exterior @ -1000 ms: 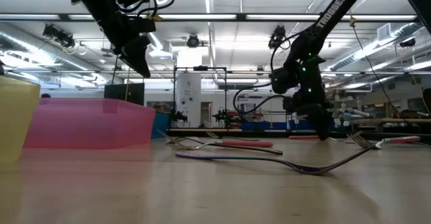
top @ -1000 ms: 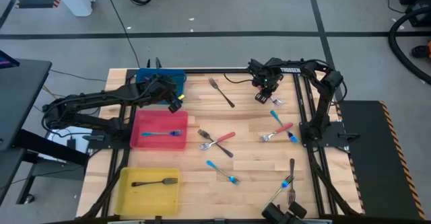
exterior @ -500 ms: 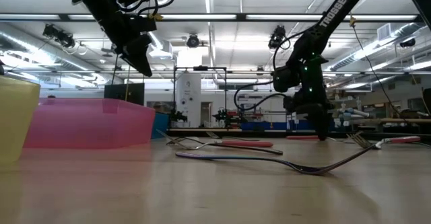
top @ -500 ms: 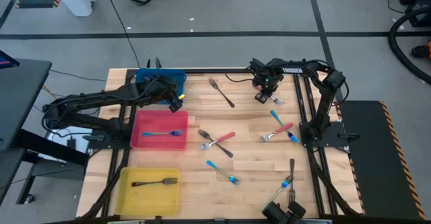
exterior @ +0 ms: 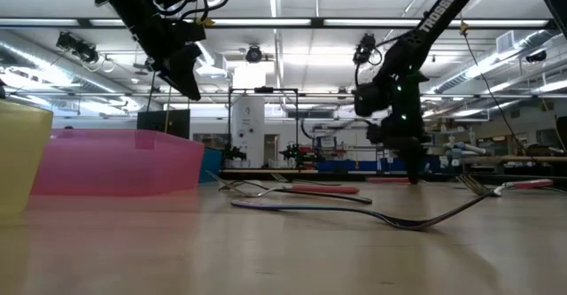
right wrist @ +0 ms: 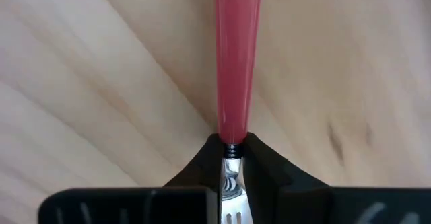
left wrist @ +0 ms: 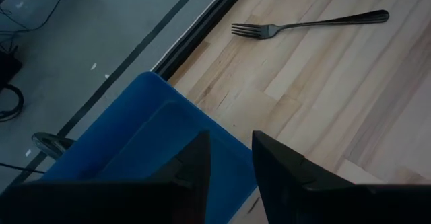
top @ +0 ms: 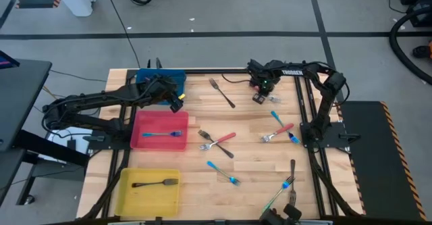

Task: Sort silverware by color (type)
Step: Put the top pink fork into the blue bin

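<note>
Right gripper (right wrist: pixel 230 158): just closed on red fork (right wrist: pixel 234 56), apparently lifting, bound for blue bin. Left gripper (left wrist: pixel 227 163): parted, empty, over blue bin (left wrist: pixel 145 140).

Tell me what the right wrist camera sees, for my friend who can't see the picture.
The right pincer is shut on a red-handled fork, pinching it where the red handle meets the metal neck. The handle points straight away from the camera over the pale wooden table, and the fork's prongs peek out between the two dark fingers.
</note>
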`<move>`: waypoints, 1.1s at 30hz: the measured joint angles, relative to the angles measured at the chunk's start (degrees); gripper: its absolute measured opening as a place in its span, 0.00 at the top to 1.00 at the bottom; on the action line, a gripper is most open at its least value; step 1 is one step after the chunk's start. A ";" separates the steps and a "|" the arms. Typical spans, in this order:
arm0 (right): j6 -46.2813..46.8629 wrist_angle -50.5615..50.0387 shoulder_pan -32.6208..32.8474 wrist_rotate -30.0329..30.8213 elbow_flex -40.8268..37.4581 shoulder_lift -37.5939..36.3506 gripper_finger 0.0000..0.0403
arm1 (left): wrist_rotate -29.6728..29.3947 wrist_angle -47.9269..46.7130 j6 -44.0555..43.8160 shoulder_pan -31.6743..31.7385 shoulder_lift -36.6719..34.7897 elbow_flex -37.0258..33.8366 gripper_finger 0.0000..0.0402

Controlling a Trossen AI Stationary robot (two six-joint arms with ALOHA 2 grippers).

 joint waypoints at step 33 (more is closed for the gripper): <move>-8.40 42.29 20.90 -37.76 0.65 -22.86 0.90 | 35.37 31.06 7.47 -0.01 0.00 0.00 0.73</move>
